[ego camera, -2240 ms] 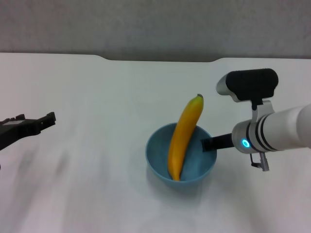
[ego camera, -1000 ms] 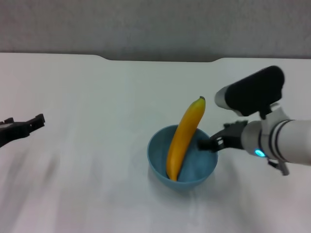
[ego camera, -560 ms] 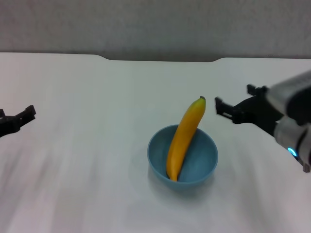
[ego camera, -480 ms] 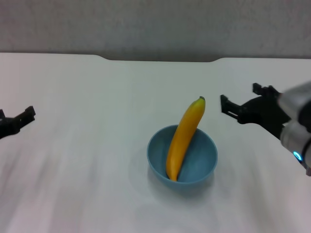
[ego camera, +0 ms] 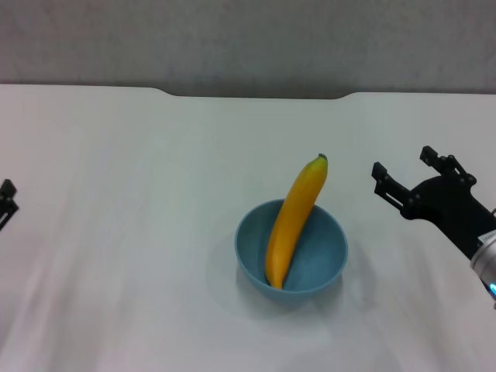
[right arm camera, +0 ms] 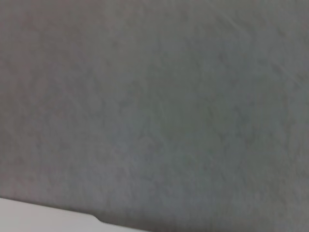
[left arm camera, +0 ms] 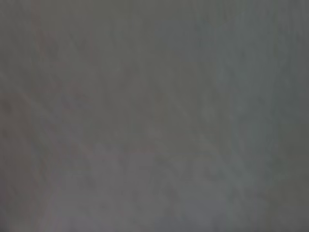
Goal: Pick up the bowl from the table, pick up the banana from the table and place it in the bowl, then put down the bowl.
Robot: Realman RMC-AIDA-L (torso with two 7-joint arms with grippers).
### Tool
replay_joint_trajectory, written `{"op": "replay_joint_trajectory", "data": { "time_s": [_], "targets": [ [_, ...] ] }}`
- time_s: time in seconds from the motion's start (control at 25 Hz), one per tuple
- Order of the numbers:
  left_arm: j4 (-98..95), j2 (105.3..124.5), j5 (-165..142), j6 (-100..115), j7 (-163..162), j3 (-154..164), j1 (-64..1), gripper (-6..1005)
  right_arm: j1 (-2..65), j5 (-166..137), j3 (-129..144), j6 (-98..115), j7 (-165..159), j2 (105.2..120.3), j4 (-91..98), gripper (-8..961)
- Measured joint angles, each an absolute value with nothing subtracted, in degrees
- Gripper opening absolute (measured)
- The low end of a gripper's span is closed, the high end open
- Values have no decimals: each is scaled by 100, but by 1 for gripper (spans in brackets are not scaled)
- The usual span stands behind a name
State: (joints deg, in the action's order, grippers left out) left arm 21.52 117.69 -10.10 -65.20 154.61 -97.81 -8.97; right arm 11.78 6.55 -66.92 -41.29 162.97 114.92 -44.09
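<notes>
The light-blue bowl [ego camera: 292, 248] stands on the white table [ego camera: 155, 232], right of the middle. The yellow-orange banana [ego camera: 294, 219] leans in it, its lower end on the bowl's bottom and its dark stem tip sticking out over the far rim. My right gripper [ego camera: 403, 174] is open and empty, to the right of the bowl and raised above the table. My left gripper [ego camera: 6, 198] shows only as a dark tip at the left edge. Both wrist views show a grey wall.
The table's far edge has a shallow notch [ego camera: 256, 96] before a grey wall. A strip of the table's edge [right arm camera: 43, 215] shows in the right wrist view.
My right gripper has let go of the bowl's rim, opened, and drawn back to the right and up. My left gripper has drawn back left, almost out of view. Bowl and banana stay put.
</notes>
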Motion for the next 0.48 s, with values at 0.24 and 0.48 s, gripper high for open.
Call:
{"op": "replay_joint_trajectory", "data": {
  "time_s": [0.24,0.48],
  "targets": [
    [1248,11768,-669,-7234,15806,-9783,-1303,903,1446,682,-6627,-5209,16339,11503,-3349,905],
    [1066,11782,-698,-7138,15591,-9682,-1529,903,1803,741,-6606,-6132,16312,11549,-2369,906]
  ]
}}
